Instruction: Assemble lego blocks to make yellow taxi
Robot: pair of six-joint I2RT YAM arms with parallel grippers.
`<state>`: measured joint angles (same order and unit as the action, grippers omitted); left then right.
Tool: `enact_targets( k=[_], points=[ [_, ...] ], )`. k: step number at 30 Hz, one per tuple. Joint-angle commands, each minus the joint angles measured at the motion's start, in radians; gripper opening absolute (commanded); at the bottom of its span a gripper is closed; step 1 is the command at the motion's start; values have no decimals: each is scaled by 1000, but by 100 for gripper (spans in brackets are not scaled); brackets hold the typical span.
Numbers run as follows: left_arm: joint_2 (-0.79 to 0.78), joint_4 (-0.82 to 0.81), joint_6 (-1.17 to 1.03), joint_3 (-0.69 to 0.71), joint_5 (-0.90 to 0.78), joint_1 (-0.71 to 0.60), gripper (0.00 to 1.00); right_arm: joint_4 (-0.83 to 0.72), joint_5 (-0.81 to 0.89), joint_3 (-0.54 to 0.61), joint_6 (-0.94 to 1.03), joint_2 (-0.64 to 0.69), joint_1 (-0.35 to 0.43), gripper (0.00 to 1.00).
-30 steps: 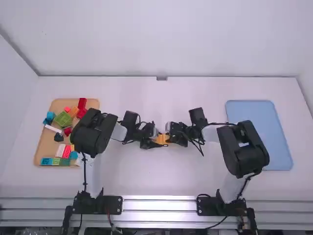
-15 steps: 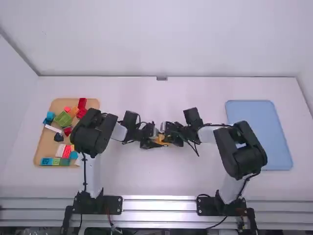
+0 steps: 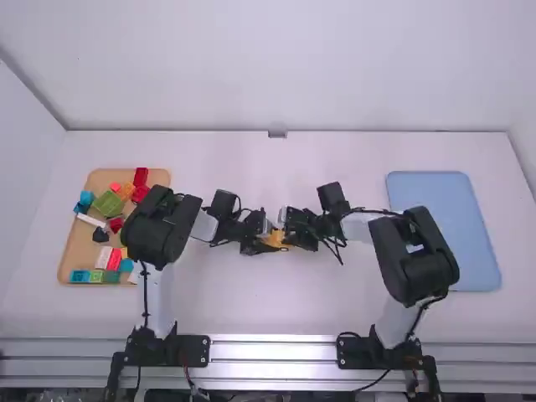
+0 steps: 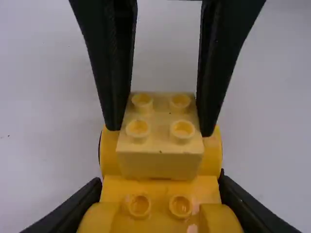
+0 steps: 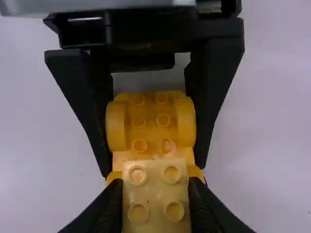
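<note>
Above the table's middle, in the high view, my left gripper (image 3: pixel 259 238) and my right gripper (image 3: pixel 295 230) meet at the orange-yellow car body (image 3: pixel 275 239). In the left wrist view my left gripper (image 4: pixel 160 196) is shut on the sides of the studded car body (image 4: pixel 160 187), which has rounded side pieces. A pale yellow block (image 4: pixel 160 158) with studs on top sits against the body. In the right wrist view my right gripper (image 5: pixel 155 196) is shut on this pale block (image 5: pixel 155 194), one finger on each side. Whether its underside is fully seated, I cannot tell.
A tan tray (image 3: pixel 77 251) with several loose coloured blocks lies at the left, partly under the left arm. On the right, a blue tray (image 3: pixel 444 193) lies flat behind and beside the right arm.
My right gripper has moved left, closer in over the car body, then shifted back very slightly. The left arm has kept still with the body in its gripper.
</note>
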<state>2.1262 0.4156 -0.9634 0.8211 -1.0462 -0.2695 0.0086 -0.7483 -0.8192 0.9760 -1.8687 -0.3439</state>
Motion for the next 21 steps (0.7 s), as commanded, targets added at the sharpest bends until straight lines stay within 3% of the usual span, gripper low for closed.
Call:
enact_targets(
  k=[1, 6, 13, 14, 18, 21],
  points=[
    [26, -23, 24, -13, 42, -5, 42, -26, 55, -20, 14, 11, 8, 41],
    [26, -23, 24, -13, 42, -5, 42, -14, 39, -27, 16, 12, 8, 62],
    [26, -23, 24, -13, 42, -5, 42, -14, -97, -54, 56, 12, 21, 59],
    [26, -24, 24, -13, 42, -5, 42, -14, -144, -56, 78, 12, 30, 50],
    [26, -26, 24, -13, 42, -5, 42, -13, -247, -58, 105, 12, 55, 38],
    [26, -27, 24, -13, 45, -5, 41, -21, -222, -57, 95, 11, 61, 14]
  ],
)
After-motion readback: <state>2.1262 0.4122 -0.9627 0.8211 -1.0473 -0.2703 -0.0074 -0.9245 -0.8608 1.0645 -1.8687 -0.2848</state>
